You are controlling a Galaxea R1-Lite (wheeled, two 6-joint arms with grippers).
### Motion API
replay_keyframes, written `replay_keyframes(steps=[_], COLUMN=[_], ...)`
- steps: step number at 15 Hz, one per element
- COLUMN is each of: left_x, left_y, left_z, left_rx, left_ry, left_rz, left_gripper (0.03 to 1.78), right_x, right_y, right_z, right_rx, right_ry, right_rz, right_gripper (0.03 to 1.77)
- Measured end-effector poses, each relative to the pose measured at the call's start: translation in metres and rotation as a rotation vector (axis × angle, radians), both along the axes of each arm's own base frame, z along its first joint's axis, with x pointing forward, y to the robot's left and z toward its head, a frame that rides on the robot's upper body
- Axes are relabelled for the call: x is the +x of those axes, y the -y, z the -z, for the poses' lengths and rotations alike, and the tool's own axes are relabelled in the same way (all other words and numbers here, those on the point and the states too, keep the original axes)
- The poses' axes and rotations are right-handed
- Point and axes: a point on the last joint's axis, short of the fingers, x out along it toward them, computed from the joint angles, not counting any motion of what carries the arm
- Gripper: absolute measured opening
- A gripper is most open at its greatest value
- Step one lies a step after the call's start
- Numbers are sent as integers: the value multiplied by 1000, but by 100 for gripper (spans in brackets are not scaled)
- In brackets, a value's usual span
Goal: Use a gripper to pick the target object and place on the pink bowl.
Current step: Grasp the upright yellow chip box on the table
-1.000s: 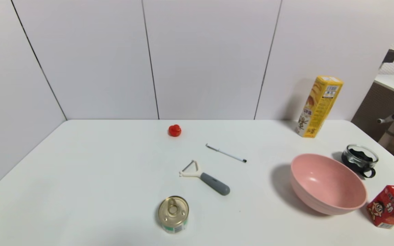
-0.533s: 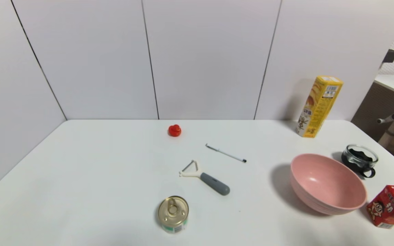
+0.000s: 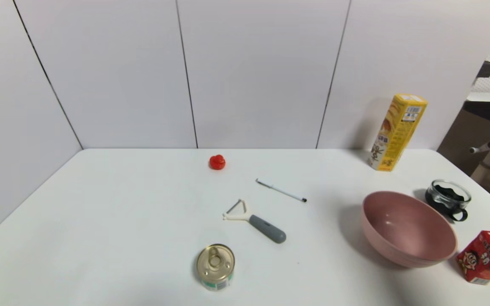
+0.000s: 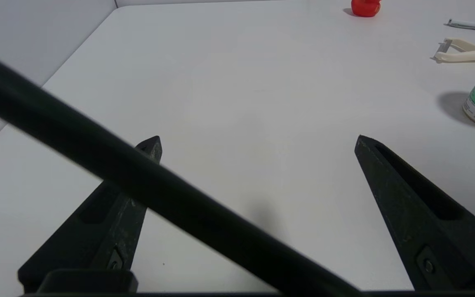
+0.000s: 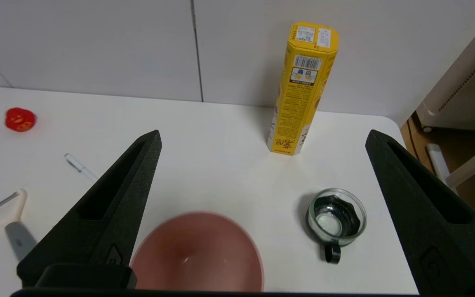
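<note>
The tall yellow hexagonal carton [image 3: 398, 131] stands upright at the table's back right, close to the wall, and nothing touches it. The wide pink bowl [image 3: 406, 229] sits in front of it, empty and in shadow. Neither gripper shows in the head view. In the right wrist view my right gripper [image 5: 262, 134] is open and empty, raised over the bowl's [image 5: 196, 251] near side and facing the carton [image 5: 303, 90]. My left gripper [image 4: 257, 139] hangs open over bare table at the left, with a black cable across its view.
A glass cup [image 3: 447, 199] stands right of the bowl and a small red carton [image 3: 485, 257] at the front right. A tin can [image 3: 215, 265], peeler [image 3: 255, 221], pen [image 3: 281, 190] and red toy [image 3: 217, 162] lie mid-table. The table's right edge is near the cup.
The bowl has darkened under a shadow, and a dark shape has come in at the head view's right edge. The objects on the table have not moved.
</note>
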Motion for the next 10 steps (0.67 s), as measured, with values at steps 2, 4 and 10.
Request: replay_keyframes(steps=[2, 4, 10], left_x=[0, 0, 0], left_y=[0, 0, 0], left_z=[0, 0, 0], left_rx=[0, 0, 0], left_ry=[0, 0, 0], left_rz=[0, 0, 0], left_gripper=[169, 169, 169], right_x=[33, 59, 122], right_y=[2, 3, 4], right_z=[3, 11, 56], right_rx=[-1, -6, -10], right_ry=[-42, -63, -112], right_rz=[13, 35, 48], right_gripper=[171, 171, 171])
